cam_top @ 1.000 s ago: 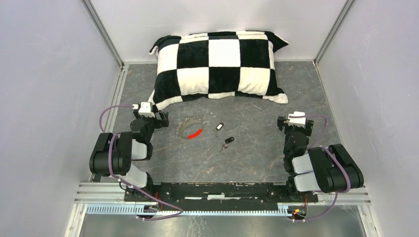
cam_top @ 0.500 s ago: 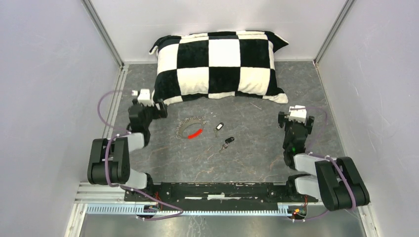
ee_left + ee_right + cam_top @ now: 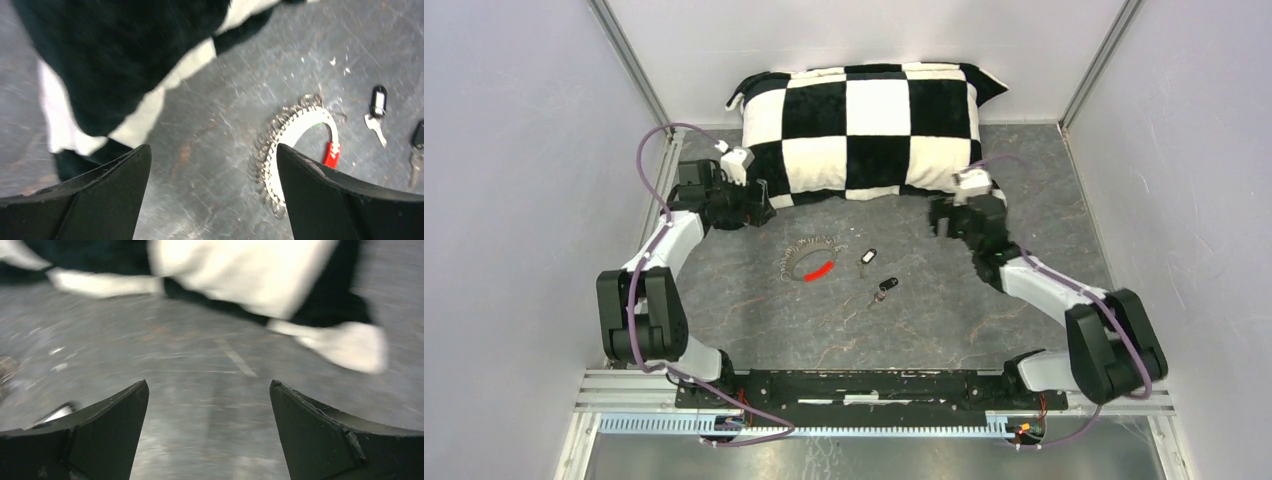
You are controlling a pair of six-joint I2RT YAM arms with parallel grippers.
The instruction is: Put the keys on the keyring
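- Left hand [image 3: 212,150]: the jaws stand wide apart with nothing between them. The hand hangs above the bench [image 3: 924,330] at the near left corner of the pillow [image 3: 864,120], clear of every task item.
- Right hand [image 3: 209,384]: the jaws stand wide apart with nothing held. The hand hangs just in front of the near right corner of the pillow, above bare bench surface.
- Keyring [image 3: 263,160]: a silvery coiled-wire loop lying flat on the bench, in front of the pillow's near edge and left of centre. It lies between the two hands, closer to the left one. In the left wrist view it shows between the jaws, toward the right one.
- Red sleeve [image 3: 821,268]: it sits on the part of the loop nearest the arm bases, toward the right.
- Far key [image 3: 868,257]: black head, short silvery blade. It lies flat on the bench just to the right of the keyring, with a gap between it and the coil.
- Near key [image 3: 885,288]: the same type, lying flat, closer to the arm bases and slightly to the right of the far key. The two keys do not touch.
- Threading status: neither key is on the keyring, and both lie loose on the bench.
- Pillow: black-and-white checked, lying along the far side of the bench.
- Right wrist view: blurred. A pale shape at the lower left, beside the left jaw, cannot be identified.
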